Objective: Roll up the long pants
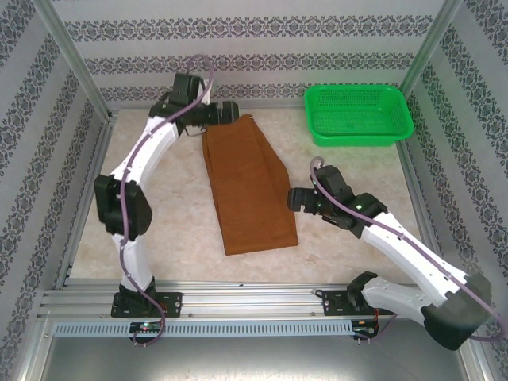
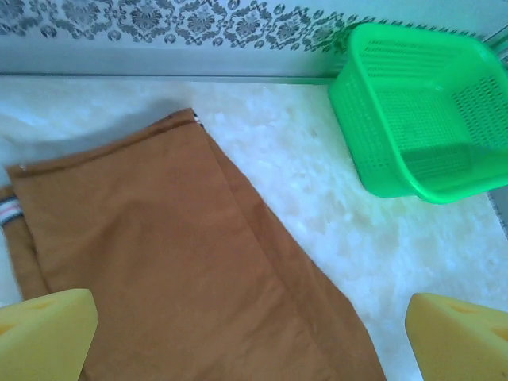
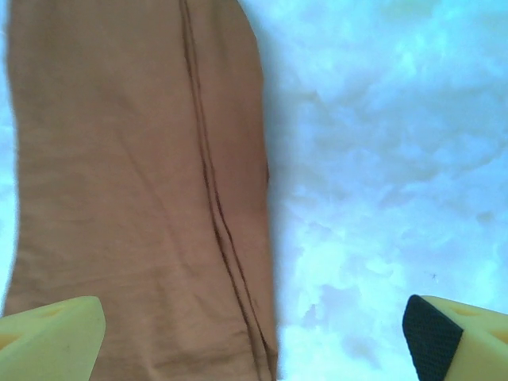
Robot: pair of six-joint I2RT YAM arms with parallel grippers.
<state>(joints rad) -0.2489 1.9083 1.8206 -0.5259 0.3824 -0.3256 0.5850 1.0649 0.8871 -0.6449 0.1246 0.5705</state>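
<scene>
Left of the pants, the left arm rises from the near edge of the table and bends over towards their far end. The left gripper hovers well above the waist edge, at the pants' far left corner. Its jaws stand wide and hold nothing; in the left wrist view the yellow fingers sit in the bottom corners with the brown cloth spread below and between them.

The pants lie flat on the table, folded lengthwise into one long strip, waist at the far end and hems towards the near edge. A bit of pale striped lining peeks out at the waist corner. A seam runs down the length of the leg.

Right of the pants, about level with their middle, the right gripper hangs just beside the right edge of the cloth. Its jaws are spread wide and empty too. In the right wrist view one finger is over the cloth and the other, with a black pad, is over bare table.

Further right of the pants and beyond their waist, a green basket stands on the table's far right corner, well apart from the cloth.
</scene>
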